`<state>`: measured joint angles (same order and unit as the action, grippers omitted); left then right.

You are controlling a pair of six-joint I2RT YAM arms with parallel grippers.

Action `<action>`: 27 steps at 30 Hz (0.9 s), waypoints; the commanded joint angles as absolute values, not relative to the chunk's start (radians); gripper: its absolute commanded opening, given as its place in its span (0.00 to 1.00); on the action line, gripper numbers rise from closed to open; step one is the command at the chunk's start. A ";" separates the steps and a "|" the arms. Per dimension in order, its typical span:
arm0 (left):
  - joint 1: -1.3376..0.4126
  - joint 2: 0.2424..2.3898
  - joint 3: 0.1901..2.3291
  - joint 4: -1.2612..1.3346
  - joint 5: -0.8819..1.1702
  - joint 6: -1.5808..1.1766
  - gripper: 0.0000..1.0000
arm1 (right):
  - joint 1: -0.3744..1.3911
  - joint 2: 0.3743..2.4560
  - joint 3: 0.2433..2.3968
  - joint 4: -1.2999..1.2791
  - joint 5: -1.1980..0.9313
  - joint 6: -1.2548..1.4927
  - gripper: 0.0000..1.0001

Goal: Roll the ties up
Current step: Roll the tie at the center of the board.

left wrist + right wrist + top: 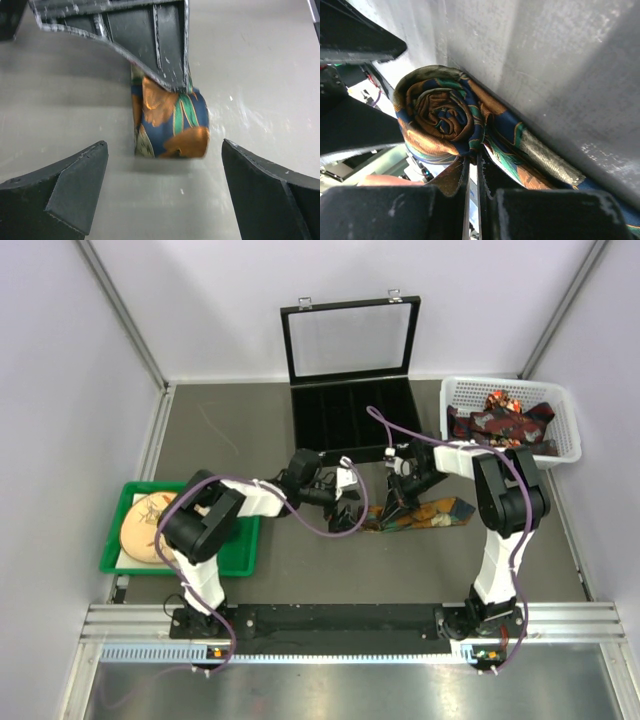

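A tie [430, 513] patterned in dark blue, orange and green lies on the table in front of the black case, its left end wound into a roll [170, 125]. The right wrist view shows the roll's spiral end [440, 115]. My right gripper [393, 498] stands over the roll. Its jaws [477, 157] are pressed almost together, pinching the roll's outer layer at their tips. My left gripper [347, 517] is just left of the roll, wide open and empty, its fingers [75, 185] either side of the roll's near edge without touching it. More ties [500, 420] fill the white basket.
The open black case [350, 415] with slotted compartments stands behind the grippers. The white basket [565, 440] is at the back right. A green tray [240, 555] with a round tan object [150, 525] sits at the left.
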<state>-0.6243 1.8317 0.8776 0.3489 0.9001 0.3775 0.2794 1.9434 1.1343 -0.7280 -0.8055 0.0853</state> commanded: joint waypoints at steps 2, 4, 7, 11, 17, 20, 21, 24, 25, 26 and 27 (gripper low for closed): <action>-0.660 1.894 0.842 0.709 0.936 0.268 0.99 | 0.293 2.008 1.144 -0.695 -0.575 0.017 0.00; -0.670 1.928 0.853 0.738 0.927 0.264 0.99 | 0.293 2.014 1.147 -0.696 -0.574 0.017 0.00; -0.690 1.970 0.856 0.784 0.913 0.239 0.98 | 0.293 2.022 1.157 -0.699 -0.574 0.014 0.00; -0.704 2.017 0.880 0.821 0.894 0.236 0.82 | 0.291 2.029 1.166 -0.707 -0.584 0.011 0.00; -0.719 2.023 0.903 0.724 0.865 0.284 0.53 | 0.290 2.029 1.183 -0.724 -0.623 0.003 0.00; -0.724 1.994 0.916 0.569 0.812 0.350 0.40 | 0.288 2.019 1.190 -0.742 -0.650 0.005 0.00; -0.724 1.971 0.925 0.464 0.783 0.368 0.31 | 0.285 2.011 1.192 -0.752 -0.664 0.005 0.00; -0.727 1.933 0.952 0.277 0.718 0.460 0.23 | 0.252 1.968 1.181 -0.781 -0.701 -0.005 0.12; -0.732 1.927 0.957 0.182 0.666 0.500 0.22 | 0.238 1.938 1.174 -0.791 -0.713 -0.024 0.15; -0.735 1.919 0.959 0.142 0.644 0.515 0.22 | 0.207 1.927 1.170 -0.798 -0.748 -0.026 0.20; -0.738 1.911 0.963 0.112 0.617 0.528 0.21 | 0.192 1.915 1.169 -0.805 -0.765 -0.029 0.22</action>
<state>-0.7376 1.9606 0.9443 0.4179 0.7807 0.3988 0.2512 1.9793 1.1774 -0.8135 -0.7681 0.0288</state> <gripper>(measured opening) 0.418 0.178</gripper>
